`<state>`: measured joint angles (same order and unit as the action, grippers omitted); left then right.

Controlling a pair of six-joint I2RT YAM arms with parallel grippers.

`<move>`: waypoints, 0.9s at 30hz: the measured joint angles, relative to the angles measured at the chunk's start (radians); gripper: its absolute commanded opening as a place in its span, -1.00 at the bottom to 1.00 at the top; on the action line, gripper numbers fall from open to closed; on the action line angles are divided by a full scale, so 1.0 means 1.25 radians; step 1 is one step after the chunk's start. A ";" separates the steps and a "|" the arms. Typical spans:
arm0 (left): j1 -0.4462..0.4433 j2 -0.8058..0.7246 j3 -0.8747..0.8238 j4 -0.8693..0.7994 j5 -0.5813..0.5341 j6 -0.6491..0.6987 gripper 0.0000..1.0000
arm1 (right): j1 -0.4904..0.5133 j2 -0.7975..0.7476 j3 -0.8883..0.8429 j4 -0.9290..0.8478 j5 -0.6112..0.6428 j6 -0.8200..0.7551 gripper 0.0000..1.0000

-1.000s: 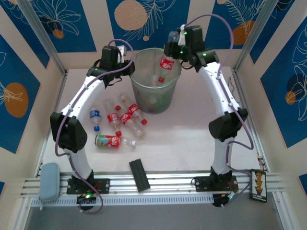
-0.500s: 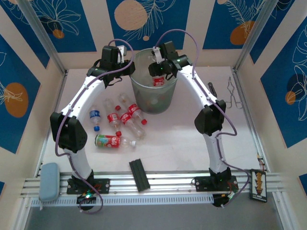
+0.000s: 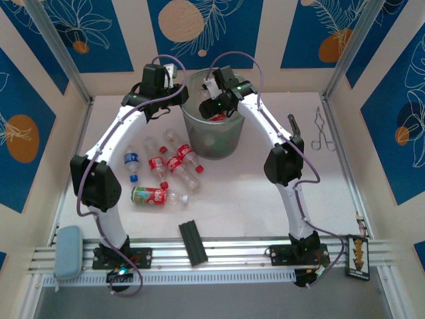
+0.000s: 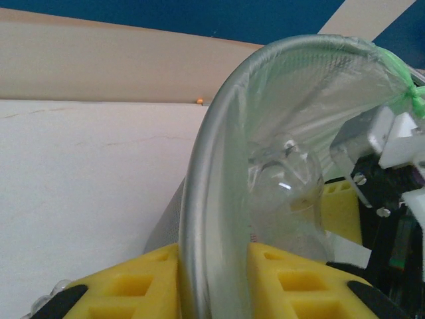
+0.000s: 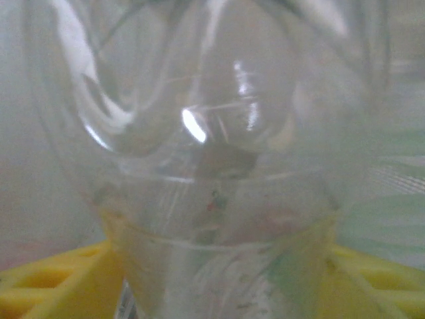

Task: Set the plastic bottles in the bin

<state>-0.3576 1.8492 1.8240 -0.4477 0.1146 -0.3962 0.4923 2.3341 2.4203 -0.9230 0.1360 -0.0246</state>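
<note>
**Red-labelled bottle now down in the bin's mouth**

The red-labelled bottle (image 3: 218,117) sits between the right gripper's (image 3: 216,111) yellow fingers (image 5: 46,279). A second ago they held it over the far rim, and they have since swung down inside the bin (image 3: 199,133). I cannot tell whether they still pinch it or have begun letting go. The left gripper (image 4: 214,279) is clamped on the bin's rim. Several loose bottles (image 3: 166,163) wait on the table (image 3: 252,193), just nearer than that gripper.

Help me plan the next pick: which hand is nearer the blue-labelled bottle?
Left. The left hand clamps the bin's left rim, beyond the blue-labelled bottle; the right hand is inside the bin's mouth, farther right.
</note>
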 measured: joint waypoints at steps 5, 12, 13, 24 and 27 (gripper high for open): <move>0.000 0.000 0.000 0.000 0.000 0.000 -0.39 | 0.003 0.002 0.006 -0.020 -0.017 -0.005 0.73; 0.000 0.000 0.000 0.000 0.000 0.001 -0.38 | -0.005 -0.031 0.020 -0.049 -0.029 0.014 0.82; 0.000 0.000 0.000 -0.001 0.000 0.001 -0.36 | -0.007 -0.044 0.020 -0.051 -0.034 0.019 0.82; -0.002 0.000 0.001 -0.011 0.000 0.010 -0.09 | -0.097 -0.331 -0.142 0.043 -0.164 0.139 0.78; -0.003 -0.001 0.006 -0.021 0.000 0.015 0.05 | -0.119 -0.377 -0.195 0.075 -0.188 0.189 0.74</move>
<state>-0.3618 1.8484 1.8320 -0.4736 0.1146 -0.3771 0.3439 1.8633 2.1765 -0.8288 -0.0986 0.2111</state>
